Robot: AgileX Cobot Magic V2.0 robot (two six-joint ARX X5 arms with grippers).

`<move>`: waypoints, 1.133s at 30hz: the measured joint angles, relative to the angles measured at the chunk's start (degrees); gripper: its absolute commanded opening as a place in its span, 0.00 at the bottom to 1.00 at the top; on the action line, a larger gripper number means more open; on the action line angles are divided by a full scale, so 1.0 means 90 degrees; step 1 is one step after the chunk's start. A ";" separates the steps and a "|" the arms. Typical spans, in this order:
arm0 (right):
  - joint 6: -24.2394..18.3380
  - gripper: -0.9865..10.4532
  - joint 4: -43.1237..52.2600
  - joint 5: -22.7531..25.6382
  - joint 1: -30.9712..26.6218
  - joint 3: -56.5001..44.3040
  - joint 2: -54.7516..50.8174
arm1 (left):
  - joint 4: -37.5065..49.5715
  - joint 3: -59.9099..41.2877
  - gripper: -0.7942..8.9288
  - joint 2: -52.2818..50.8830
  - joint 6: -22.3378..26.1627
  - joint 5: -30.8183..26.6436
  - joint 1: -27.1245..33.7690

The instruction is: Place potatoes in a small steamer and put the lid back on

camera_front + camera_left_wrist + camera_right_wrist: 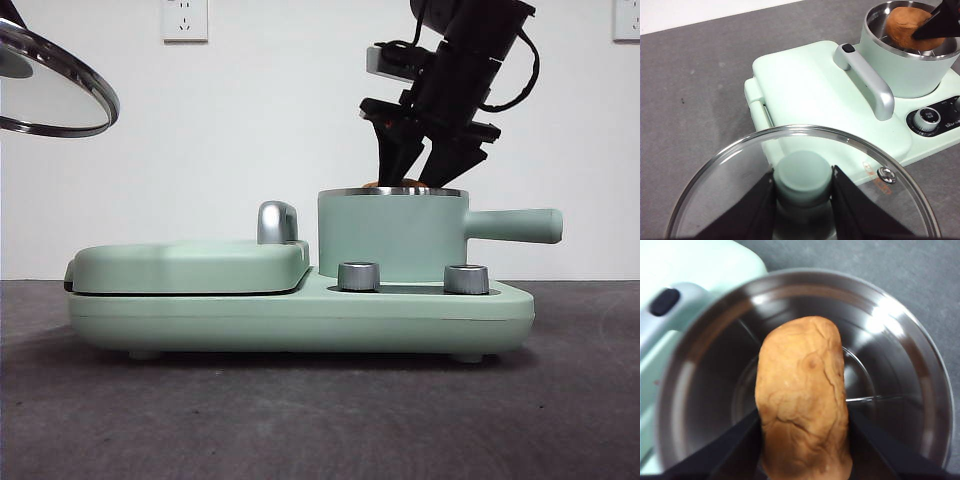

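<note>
Up at the top left of the front view hangs the lid (pixel 55 85), a glass disc with a steel rim, tilted and well clear of the table (pixel 300 420). The left gripper (pixel 804 187) has it by the mint-green knob (pixel 804 176), one black jaw pressed against each side. There's a little steel vent rivet (pixel 886 174) in the glass with some orange print beside it, too blurry to read.

Below and to the right sits the mint-green cooker base (pixel 300 315), with the flat griddle cover (pixel 190 265) on its left half and a chrome handle (pixel 277 222) sticking up at the cover's right end. Two silver dials (pixel 359 276) are on the front of the base under the pot. From the left wrist cam there's white lettering on the black panel next to a dial, but I can't make it out.

The steamer (pixel 392 235) stands on the right half of the base, green with a steel rim and a straight side handle (pixel 515 226) pointing right. Its inside is shiny steel with a wire rack on the bottom.

The potato (pixel 804 395) is orange-brown, oval, with a cracked rough skin, darker toward one end. It's down inside the steamer's mouth, only just peeking over the rim in the front view. The right gripper (pixel 804 440) reaches in from above and pinches it, a jaw tight on either side. Can't tell if the potato touches the rack.
</note>
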 measured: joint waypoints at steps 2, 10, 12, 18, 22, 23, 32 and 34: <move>-0.0019 0.27 0.0012 -0.0002 -0.0010 0.0000 0.0051 | 0.0000 0.0000 0.09 0.0000 -0.0034 0.0000 0.0000; -0.0022 0.39 0.0012 -0.0012 -0.0005 0.0012 0.0272 | 0.0000 0.0000 0.09 0.0000 -0.0051 0.0000 0.0000; -0.0019 0.40 0.0007 -0.0012 -0.0005 0.0012 0.0255 | -0.0002 0.0000 0.09 0.0000 -0.0051 0.0000 0.0000; 0.0175 0.40 -0.0503 -0.0012 -0.0005 0.0012 -0.0801 | -0.0046 0.0000 0.09 0.0000 -0.0051 0.0000 0.0000; 0.0202 0.40 -0.0544 -0.0005 -0.0007 -0.0073 -0.1974 | -0.0051 0.0000 0.09 0.0000 -0.0051 0.0000 0.0000; 0.0202 0.40 -0.0505 -0.0005 -0.0022 -0.0294 -0.2353 | -0.0049 0.0000 0.09 0.0000 -0.0051 0.0000 0.0000; 0.0362 0.40 0.0199 0.0192 -0.0277 -0.3424 -0.4947 | -0.0041 0.0000 0.09 0.0007 -0.0051 0.0117 -0.0002; 0.0430 0.40 0.0248 0.0306 -0.0301 -0.3993 -0.5586 | -0.0039 0.0000 0.09 0.0039 -0.0049 0.0265 -0.0002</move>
